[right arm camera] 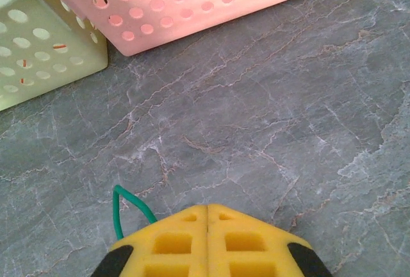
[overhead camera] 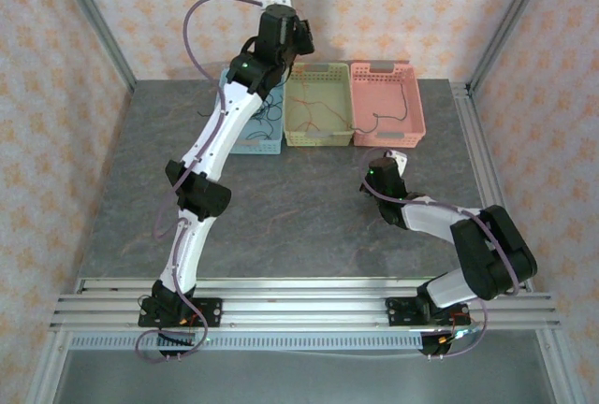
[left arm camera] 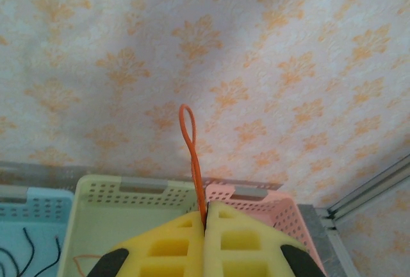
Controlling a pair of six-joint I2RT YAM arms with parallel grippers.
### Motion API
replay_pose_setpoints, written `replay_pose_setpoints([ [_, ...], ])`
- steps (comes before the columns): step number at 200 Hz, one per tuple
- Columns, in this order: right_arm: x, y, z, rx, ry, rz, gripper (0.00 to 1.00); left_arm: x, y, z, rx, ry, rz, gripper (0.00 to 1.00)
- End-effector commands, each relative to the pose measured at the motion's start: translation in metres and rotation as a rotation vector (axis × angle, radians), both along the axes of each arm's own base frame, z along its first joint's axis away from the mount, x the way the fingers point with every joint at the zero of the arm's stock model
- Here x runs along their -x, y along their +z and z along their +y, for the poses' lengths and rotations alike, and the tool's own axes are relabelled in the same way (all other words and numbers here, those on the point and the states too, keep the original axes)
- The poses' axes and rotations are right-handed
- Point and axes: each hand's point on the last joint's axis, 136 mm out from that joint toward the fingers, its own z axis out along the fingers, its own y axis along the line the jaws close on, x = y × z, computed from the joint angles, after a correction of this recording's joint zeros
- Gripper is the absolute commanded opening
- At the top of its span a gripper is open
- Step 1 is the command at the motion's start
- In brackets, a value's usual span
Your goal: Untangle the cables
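Closest to the left wrist lens: yellow foam pads [left arm camera: 173, 238] of left gripper [left arm camera: 205, 211], pressed together with no gap, pinching orange cable [left arm camera: 187, 129]. Loop of it standing straight up out of the seam, against patterned wallpaper [left arm camera: 256, 65], above yellow-green basket [left arm camera: 128, 193] and pink basket [left arm camera: 269, 203]. From overhead: left gripper [overhead camera: 281, 22] raised high over the back row.

Closest to the right wrist lens: right gripper [right arm camera: 208, 208], likewise closed tight, low over grey table [right arm camera: 269, 117]. Green cable [right arm camera: 125, 203] curling out beside the left pad; apparently pinched lower down, contact point hidden. Near the front wall of pink basket [right arm camera: 211, 8], not over it.

Progress, as a judgement: well along, not finished. Sorting by colour apparent:
- black cables [overhead camera: 267, 116] in blue basket [overhead camera: 245, 147]
- orange-red strands [overhead camera: 314, 116] in yellow-green basket [overhead camera: 318, 71]
- a thin dark strand or two in pink basket [overhead camera: 388, 69], colour hard to tell

No loose tangle spotted on the open table. Left to do: drop orange cable into its basket, carry green cable to one. Possibly one strand bridging yellow-green and pink baskets; too fine to confirm.

Writing: none legible. No brand or label made out on baskets, arms or pads.
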Motion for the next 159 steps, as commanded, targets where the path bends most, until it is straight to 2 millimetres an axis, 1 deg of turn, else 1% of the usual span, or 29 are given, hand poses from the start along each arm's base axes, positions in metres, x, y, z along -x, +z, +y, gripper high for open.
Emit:
replay_pose_setpoints([
  [1, -0.007, 0.004, 0.004, -0.019, 0.003, -0.017, 0.0, 0.012, 0.072, 0.014, 0.066, 0.003, -0.182, 0.0],
  [34, -0.008, 0.0, 0.007, -0.023, 0.012, -0.006, 0.0, 0.025, 0.111, 0.012, 0.132, -0.041, -0.281, 0.0],
  [52, -0.009, -0.001, 0.008, -0.025, 0.013, -0.003, 0.0, 0.032, 0.129, 0.014, 0.162, -0.046, -0.33, 0.0],
  [62, -0.009, -0.002, 0.008, -0.026, 0.015, 0.0, 0.0, 0.034, 0.135, 0.015, 0.167, -0.044, -0.348, 0.0],
  [74, -0.009, -0.002, 0.009, -0.028, 0.016, 0.001, 0.0, 0.036, 0.141, 0.017, 0.165, -0.04, -0.369, 0.0],
  [100, -0.009, -0.004, 0.009, -0.025, 0.016, 0.005, 0.0, 0.037, 0.146, 0.021, 0.162, -0.026, -0.383, 0.0],
  [127, -0.009, -0.005, 0.01, -0.028, 0.02, 0.009, 0.0, 0.044, 0.157, 0.024, 0.168, -0.029, -0.409, 0.0],
  [138, -0.009, -0.005, 0.011, -0.034, 0.023, 0.01, 0.0, 0.046, 0.16, 0.022, 0.174, -0.043, -0.42, 0.0],
  [159, -0.009, -0.004, 0.012, -0.038, 0.028, 0.009, 0.0, 0.04, 0.155, 0.019, 0.174, -0.043, -0.414, 0.0],
])
